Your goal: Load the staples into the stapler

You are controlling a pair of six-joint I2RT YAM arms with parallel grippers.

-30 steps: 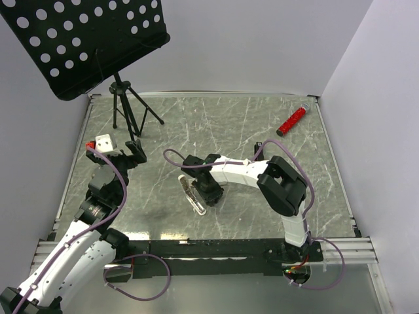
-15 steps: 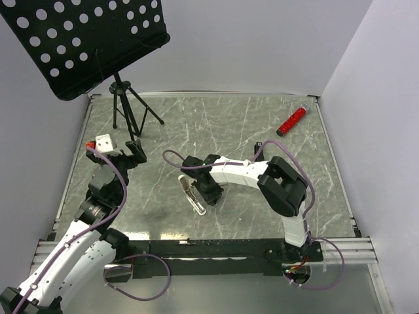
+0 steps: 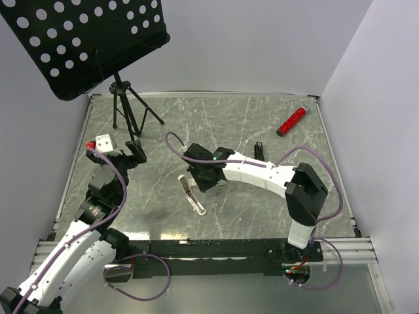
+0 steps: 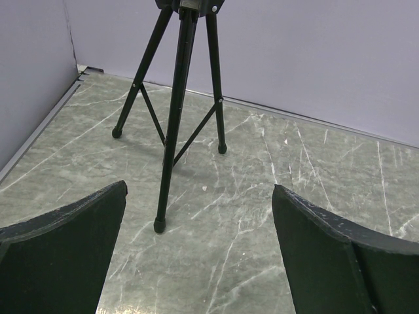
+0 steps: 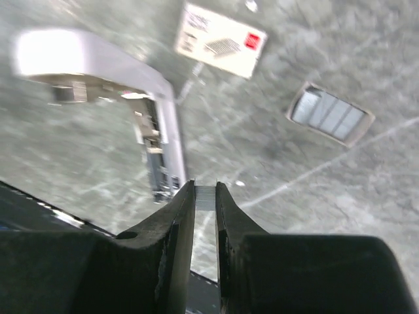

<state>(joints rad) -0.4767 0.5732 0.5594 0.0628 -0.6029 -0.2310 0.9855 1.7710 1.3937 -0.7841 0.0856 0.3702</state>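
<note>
On the marble table [image 3: 249, 216], near its middle, the loading step is judged to be in hand, with the feeding-in not yet done.

At the left side the left gripper [image 4: 198, 190] is held wide open and empty. It is faced toward the tripod foot of the music stand [image 4: 177, 111] and is judged to have no part in this step.

From the right the right gripper [image 5: 205, 191] is reached across to the stapler [image 5: 160, 147]. Its jaws are drawn narrow, and a thin grey ribbed staple strip [image 5: 205, 198] appears to be pinched between the tips.

The stapler is laid open. A pale-looking cover is swung up from the hinge, and the rail is exposed, its free end just beside the fingertips. Seen from above, its long axis is set slantwise, from far left to near right; which end bears the hinge cannot be told there.

Beyond it in the right wrist view the staple box [image 5: 222, 40] and the grey tray [image 5: 330, 118] are laid flat, apart from each other.

For the next move, the strip is judged to need turning until its length is matched to the rail. It would then be lowered into the channel and released. With a slight skew it could be left perched on the rail's edge.
</note>
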